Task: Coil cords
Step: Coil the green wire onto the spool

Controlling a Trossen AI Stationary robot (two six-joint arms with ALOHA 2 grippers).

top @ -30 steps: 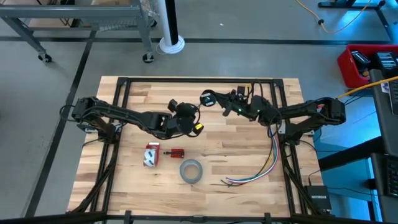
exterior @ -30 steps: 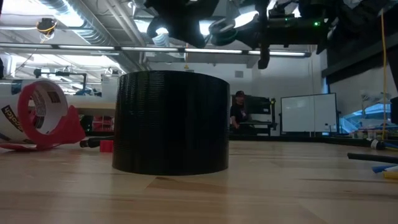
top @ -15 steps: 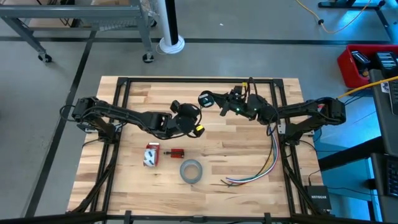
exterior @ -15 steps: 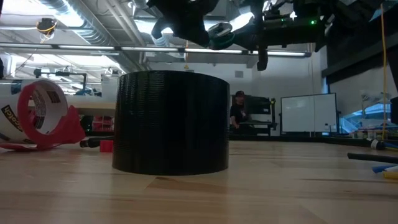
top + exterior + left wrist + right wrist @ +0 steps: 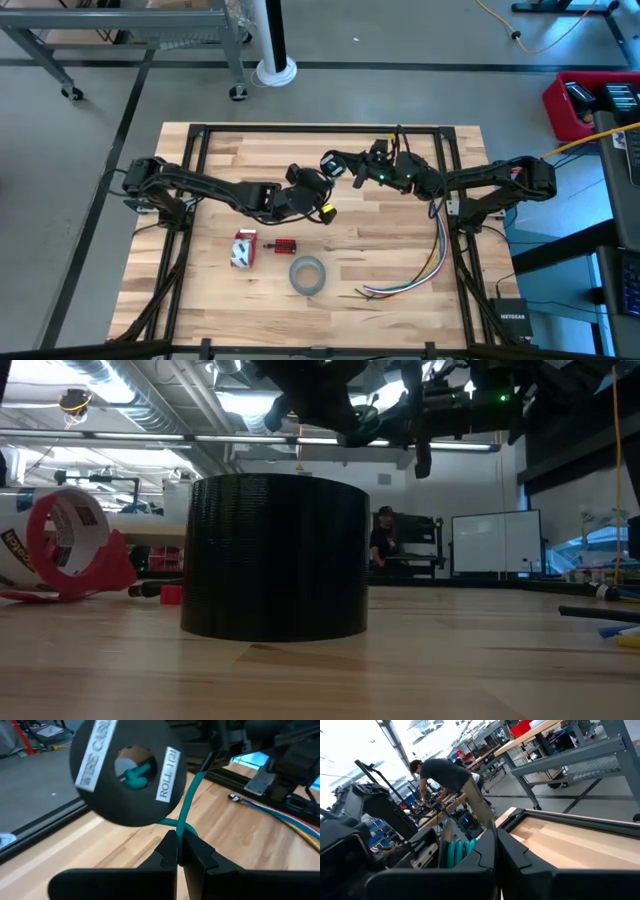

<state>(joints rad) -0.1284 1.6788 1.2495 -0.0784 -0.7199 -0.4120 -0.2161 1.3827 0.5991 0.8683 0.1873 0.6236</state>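
Left wrist view: left hand (image 5: 178,851) pinching teal cord (image 5: 192,792).

bare table (image 5: 240,150) behind arms; tape roll (image 5: 307,274), dispenser (image 5: 243,249), wires (image 5: 425,268) clutter front half.

Left hand (image 5: 322,178): I see it farther toward the right arm than a second ago, now close beside the right hand (image 5: 352,166).
Cord (image 5: 186,800): its disc-like bundle (image 5: 331,162) sits a little nearer the left hand.
Gap between hands: narrower over the worktop (image 5: 380,250), both up high in the low view.
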